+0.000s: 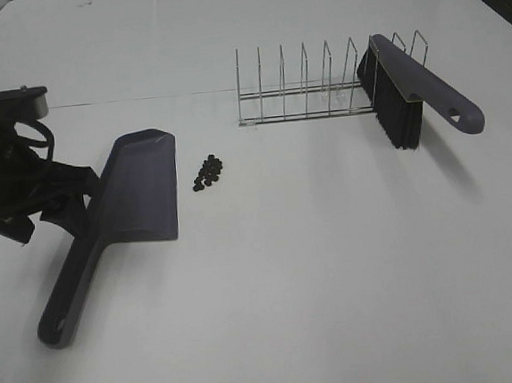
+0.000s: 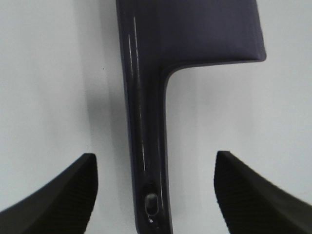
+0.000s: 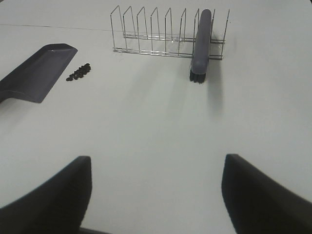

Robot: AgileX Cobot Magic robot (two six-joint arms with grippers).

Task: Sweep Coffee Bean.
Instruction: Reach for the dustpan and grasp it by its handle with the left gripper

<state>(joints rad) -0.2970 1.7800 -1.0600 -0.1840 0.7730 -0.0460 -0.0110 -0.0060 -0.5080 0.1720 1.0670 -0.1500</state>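
Observation:
A small cluster of coffee beans [image 1: 208, 171] lies on the white table just right of the grey-purple dustpan [image 1: 135, 189]. The dustpan's handle [image 1: 68, 293] points to the front left. My left gripper [image 1: 70, 200] is open. In the left wrist view its fingers [image 2: 58, 195] stand apart on either side of the dustpan handle [image 2: 146, 146] without touching it. A grey brush [image 1: 417, 83] with black bristles rests in the wire rack [image 1: 305, 89]. My right gripper [image 3: 156, 161] is open and empty over bare table, far from the beans [image 3: 79, 73] and the brush [image 3: 201, 44].
The wire rack [image 3: 146, 34] stands at the back right with several unused slots. The left arm's black body and cables [image 1: 3, 169] sit at the left edge. A seam in the table [image 1: 140, 98] runs behind the dustpan.

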